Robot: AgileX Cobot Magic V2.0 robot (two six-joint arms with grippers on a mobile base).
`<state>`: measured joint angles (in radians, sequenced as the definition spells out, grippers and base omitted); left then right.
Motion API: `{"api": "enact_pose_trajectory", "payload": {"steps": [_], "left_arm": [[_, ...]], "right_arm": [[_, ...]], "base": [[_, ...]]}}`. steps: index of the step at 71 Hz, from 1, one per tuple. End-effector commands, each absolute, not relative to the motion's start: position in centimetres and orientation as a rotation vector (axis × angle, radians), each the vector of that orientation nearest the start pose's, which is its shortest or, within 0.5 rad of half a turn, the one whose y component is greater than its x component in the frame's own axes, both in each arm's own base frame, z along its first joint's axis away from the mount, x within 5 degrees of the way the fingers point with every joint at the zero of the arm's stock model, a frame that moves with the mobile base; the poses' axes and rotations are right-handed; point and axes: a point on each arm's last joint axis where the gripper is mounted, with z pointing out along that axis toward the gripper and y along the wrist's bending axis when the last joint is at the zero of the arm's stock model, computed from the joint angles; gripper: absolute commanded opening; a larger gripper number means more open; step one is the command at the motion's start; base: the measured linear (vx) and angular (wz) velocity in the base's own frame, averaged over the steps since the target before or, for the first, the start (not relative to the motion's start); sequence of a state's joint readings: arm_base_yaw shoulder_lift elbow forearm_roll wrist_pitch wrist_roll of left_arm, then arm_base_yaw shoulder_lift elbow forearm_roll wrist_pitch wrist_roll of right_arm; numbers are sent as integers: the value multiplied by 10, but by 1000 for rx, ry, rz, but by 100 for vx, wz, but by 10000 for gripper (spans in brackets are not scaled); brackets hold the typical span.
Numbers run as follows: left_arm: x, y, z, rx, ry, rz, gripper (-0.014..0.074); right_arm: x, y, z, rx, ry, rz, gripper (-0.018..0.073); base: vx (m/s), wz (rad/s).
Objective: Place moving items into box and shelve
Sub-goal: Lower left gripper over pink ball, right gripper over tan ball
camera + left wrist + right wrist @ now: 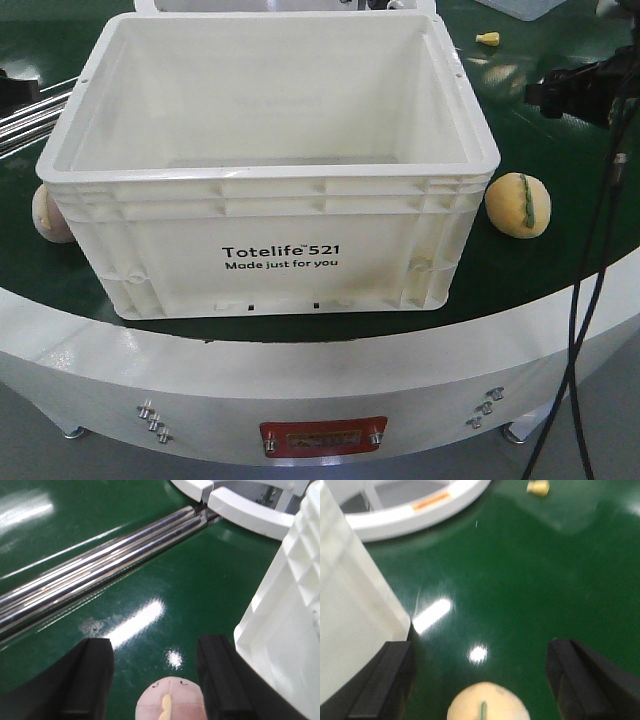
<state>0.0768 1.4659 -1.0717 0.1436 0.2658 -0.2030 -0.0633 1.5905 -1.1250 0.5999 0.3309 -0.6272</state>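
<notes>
The left fingers stood spread wide and held nothing. The pale beige-pink ball lay on the green desk in the gap between them. It sat closer to one finger, and I could not tell whether it touched. Just beside that ball rose the ribbed side wall of the white box.

The right fingers were likewise open and empty. Between them lay the yellow ball with the green stripe, clear of both, on the desk near the box's corner.

In the front view both balls lay outside the box, one on each side. The pale one was partly hidden behind the left wall, and the yellow one sat just off the right wall. The box's interior looked empty. A tiny yellow scrap lay far back on the desk.

By my reading, no part of the task was done. Each ball had yet to be grasped and dropped in, and the box had yet to be shelved. No shelf was in view.
</notes>
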Motion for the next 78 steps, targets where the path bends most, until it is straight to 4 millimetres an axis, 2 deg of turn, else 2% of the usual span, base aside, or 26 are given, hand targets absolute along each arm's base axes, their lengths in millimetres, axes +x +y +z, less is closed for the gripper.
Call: {"api": "enact_pose_trajectory", "payload": {"steps": [1, 18, 29, 60, 78], "left_arm": [[332, 28, 329, -167, 2003, 31, 475], [334, 28, 327, -167, 2006, 31, 475], [334, 28, 327, -167, 2007, 31, 475], [333, 28, 327, -167, 2008, 31, 475], [333, 28, 327, -167, 2008, 31, 475]], "right_arm": [[363, -8, 291, -75, 2158, 125, 575], [375, -6, 253, -81, 2285, 166, 575], [375, -4, 239, -96, 2356, 207, 575], [374, -9, 231, -102, 2422, 137, 487], [373, -11, 229, -106, 2445, 116, 485]], "base": [[0, 0], [0, 0], [0, 0], [0, 0], [0, 0]]}}
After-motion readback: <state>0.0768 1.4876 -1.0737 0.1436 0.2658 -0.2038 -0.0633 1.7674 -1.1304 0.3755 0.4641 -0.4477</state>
